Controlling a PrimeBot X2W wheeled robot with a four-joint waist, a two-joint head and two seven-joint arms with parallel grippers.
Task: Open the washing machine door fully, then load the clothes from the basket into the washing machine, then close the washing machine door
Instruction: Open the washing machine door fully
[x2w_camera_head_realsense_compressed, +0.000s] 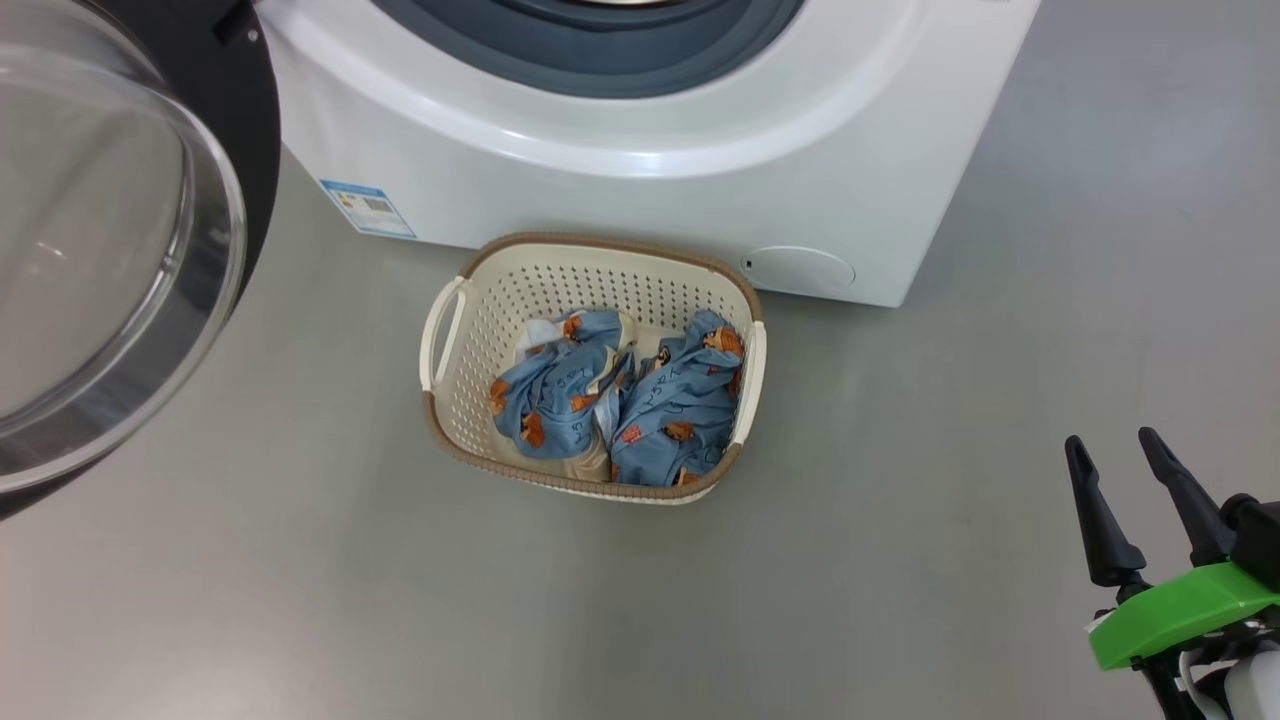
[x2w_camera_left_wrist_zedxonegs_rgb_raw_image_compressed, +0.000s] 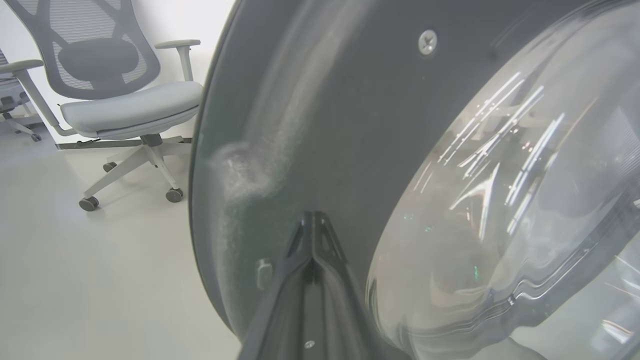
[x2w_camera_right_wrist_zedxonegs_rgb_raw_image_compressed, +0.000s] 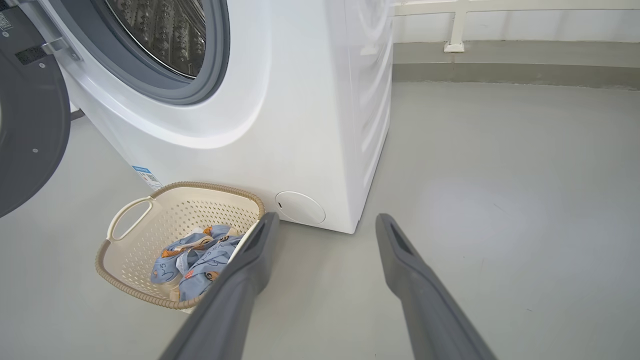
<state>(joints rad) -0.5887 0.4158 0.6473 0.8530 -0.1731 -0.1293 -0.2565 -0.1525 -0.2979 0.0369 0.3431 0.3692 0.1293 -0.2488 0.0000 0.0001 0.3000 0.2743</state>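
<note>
Head view: blue bear-print clothes (x2w_camera_head_realsense_compressed: 620, 400) fill a cream perforated plastic basket (x2w_camera_head_realsense_compressed: 600, 243) at six o'clock of the white washing machine (x2w_camera_head_realsense_compressed: 650, 200). Pinched closed and empty, the left end effector (x2w_camera_left_wrist_zedxonegs_rgb_raw_image_compressed: 312, 218) rests against its glossy black round door (x2w_camera_left_wrist_zedxonegs_rgb_raw_image_compressed: 350, 125); the right end effector (x2w_camera_head_realsense_compressed: 1110, 442) gapes, empty. Unheld, the door may swing back.

**No legible text**

A blue-edged label (x2w_camera_head_realsense_compressed: 367, 208) stood on the lower front of the washing machine (x2w_camera_head_realsense_compressed: 650, 190), with coloured bars and a barcode-like patch, but its print was too small to read. The blue clothes (x2w_camera_head_realsense_compressed: 620, 400) carried dark printed lettering among the bears, crumpled and unclear. No brand or number could be read.
</note>
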